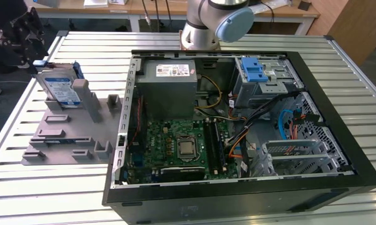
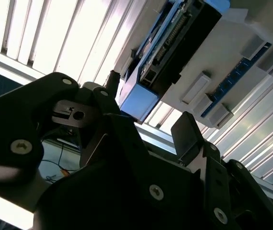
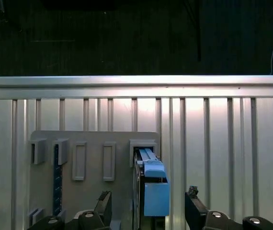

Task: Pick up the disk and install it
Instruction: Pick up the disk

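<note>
The disk (image 1: 60, 87), silver with a white and blue label and a blue bracket, stands on edge in a slot of the grey holder (image 1: 69, 136) at the exterior view's left. My black gripper (image 1: 33, 49) hovers just to the left of its upper end. In the first wrist view the disk (image 3: 152, 187) shows edge-on, and the gripper (image 3: 147, 200) is open with one fingertip (image 3: 103, 200) on each side, clear of it. The second wrist view shows the blue bracket end (image 2: 141, 98) between the spread fingers (image 2: 188, 132) of the gripper (image 2: 148, 104).
An open computer case (image 1: 338, 187) lies on the slatted metal table (image 1: 44, 197). It holds a grey power-supply box (image 1: 169, 86), a green motherboard (image 1: 178, 145) and a silver cage with a blue latch (image 1: 258, 72). The arm's base (image 1: 206, 23) stands behind the case.
</note>
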